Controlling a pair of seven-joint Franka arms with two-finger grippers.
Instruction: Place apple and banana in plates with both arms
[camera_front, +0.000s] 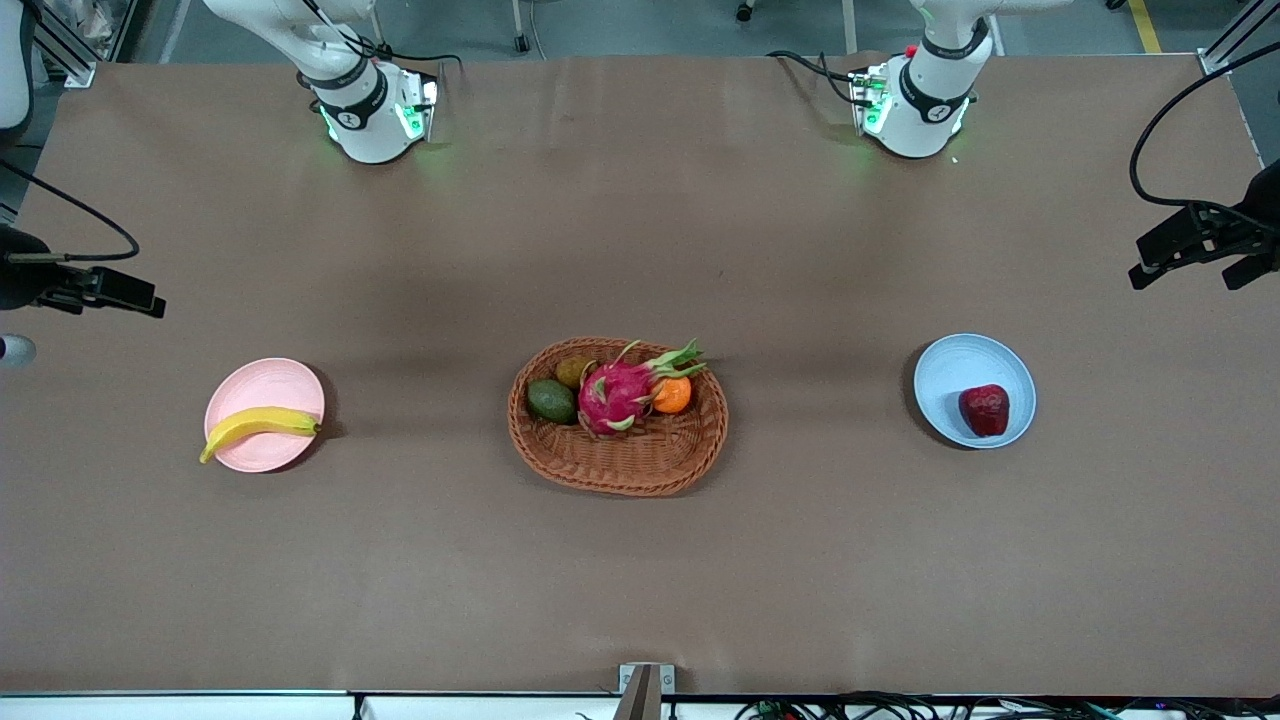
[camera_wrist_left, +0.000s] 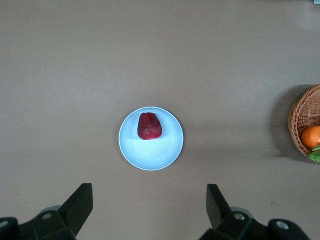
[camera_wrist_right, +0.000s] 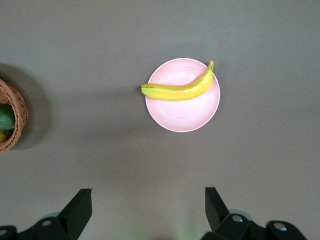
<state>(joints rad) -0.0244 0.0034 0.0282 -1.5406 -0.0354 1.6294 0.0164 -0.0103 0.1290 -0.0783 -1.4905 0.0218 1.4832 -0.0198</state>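
The dark red apple (camera_front: 985, 410) lies in the pale blue plate (camera_front: 950, 365) toward the left arm's end of the table; both also show in the left wrist view, apple (camera_wrist_left: 149, 126) on plate (camera_wrist_left: 155, 152). The yellow banana (camera_front: 258, 424) lies across the pale pink plate (camera_front: 270, 380) toward the right arm's end; in the right wrist view the banana (camera_wrist_right: 177, 90) rests on the plate (camera_wrist_right: 182, 115). My left gripper (camera_wrist_left: 149, 200) is open and empty, high above the table. My right gripper (camera_wrist_right: 148, 202) is open and empty, also raised. Both grippers show in the front view.
A woven brown basket (camera_front: 620, 460) in the middle of the table holds a pink dragon fruit (camera_front: 618, 393), a small orange (camera_front: 672, 395) and green fruits (camera_front: 551, 400). The basket's edge shows in both wrist views (camera_wrist_left: 300, 117) (camera_wrist_right: 17, 120). My black grippers hang at both table ends.
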